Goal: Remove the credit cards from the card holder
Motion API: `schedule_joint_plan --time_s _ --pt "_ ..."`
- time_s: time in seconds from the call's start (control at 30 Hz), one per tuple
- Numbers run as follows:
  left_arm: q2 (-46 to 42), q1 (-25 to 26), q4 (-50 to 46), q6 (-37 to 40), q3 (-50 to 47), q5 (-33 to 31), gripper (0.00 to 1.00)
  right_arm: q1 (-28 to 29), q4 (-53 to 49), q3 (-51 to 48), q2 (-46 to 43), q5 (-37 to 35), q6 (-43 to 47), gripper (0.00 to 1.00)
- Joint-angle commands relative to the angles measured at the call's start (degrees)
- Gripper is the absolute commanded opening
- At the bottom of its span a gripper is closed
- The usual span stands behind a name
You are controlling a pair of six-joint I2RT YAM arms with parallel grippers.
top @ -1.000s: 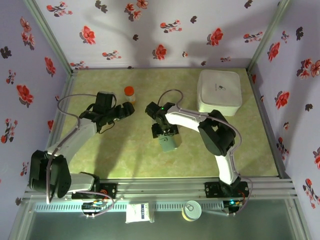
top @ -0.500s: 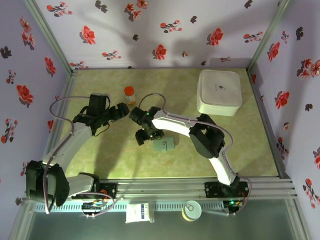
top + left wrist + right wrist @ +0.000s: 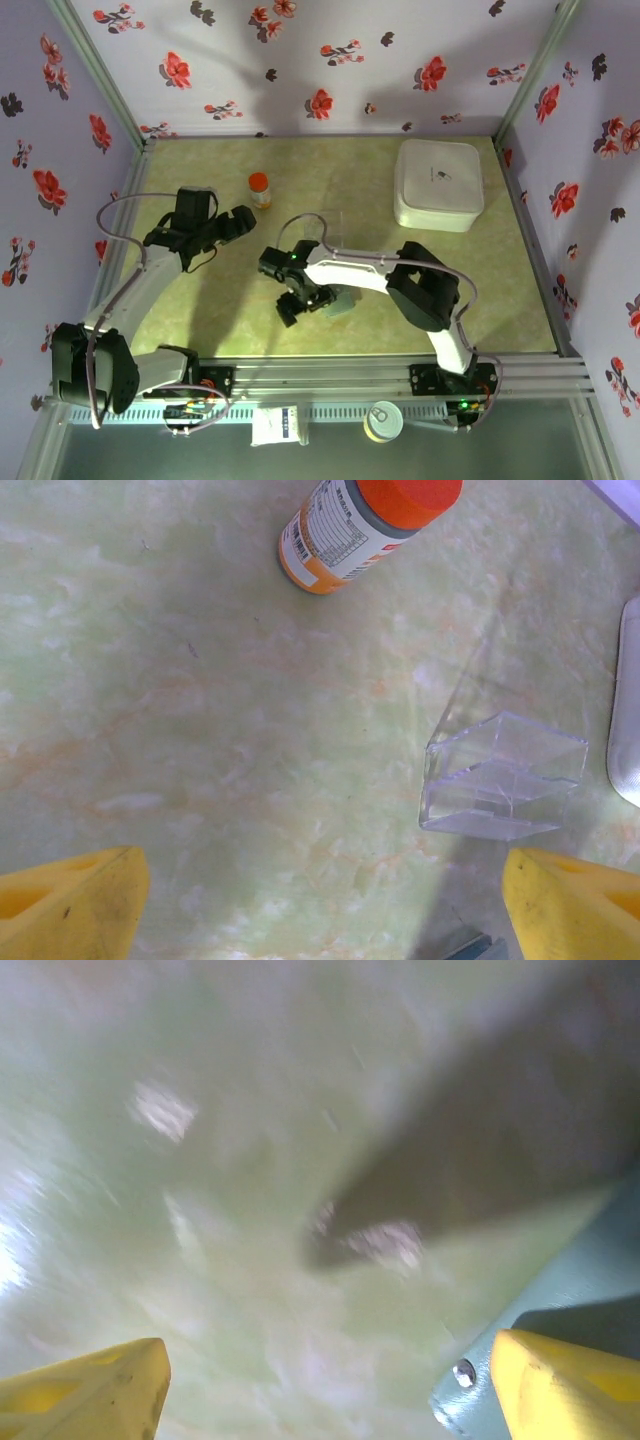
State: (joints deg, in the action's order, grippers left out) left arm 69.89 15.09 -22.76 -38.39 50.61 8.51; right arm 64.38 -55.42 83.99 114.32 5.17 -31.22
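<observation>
green marbled tabletop point(image 3: 500, 290), floral walls. card holder point(image 3: 342, 301) lies flat near centre, just beside the right tool point(image 3: 298, 305), whose fingers stand apart, empty. left tool point(image 3: 240, 222) apart too, well away. holder looks soft, light, likely slides (cards hidden): pin one panel, pinch a card edge.

Overhead camera looks down; the right wrist camera sits close above the table point(image 3: 480, 300), the left one higher.

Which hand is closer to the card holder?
Right. The right hand is just beside the card holder; the left hand is well away, near the orange-capped bottle.
</observation>
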Motion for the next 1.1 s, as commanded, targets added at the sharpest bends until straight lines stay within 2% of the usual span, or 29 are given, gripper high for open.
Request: schedule_joint_plan --time_s 0.0,0.23,0.43,0.47,0.63,1.07 --pt "1.6 -0.4 0.1 0.4 -0.9 2.1 0.91 -0.5 -1.2 -0.3 -4.2 -0.7 -2.8 0.85" --pt "1.8 0.1 1.0 -0.9 -1.8 3.8 0.91 -4.0 -3.4 -0.7 -6.3 -7.6 -6.3 0.86" --pt "1.7 1.8 2.2 -1.9 -4.7 4.2 0.91 -5.9 -4.7 -1.8 -5.6 -10.9 2.8 0.97" --pt "1.8 2.0 2.6 -2.2 -5.3 4.2 0.91 -6.1 -4.6 -1.8 -5.1 -10.9 4.3 0.99" --pt "1.5 2.9 3.3 -3.3 -7.4 4.1 0.91 -6.9 -4.1 -2.0 -2.2 -9.5 8.0 0.99" --pt "0.8 3.5 4.0 -4.2 -8.8 3.4 0.91 -8.6 0.3 -5.0 0.6 -6.9 8.7 0.99"
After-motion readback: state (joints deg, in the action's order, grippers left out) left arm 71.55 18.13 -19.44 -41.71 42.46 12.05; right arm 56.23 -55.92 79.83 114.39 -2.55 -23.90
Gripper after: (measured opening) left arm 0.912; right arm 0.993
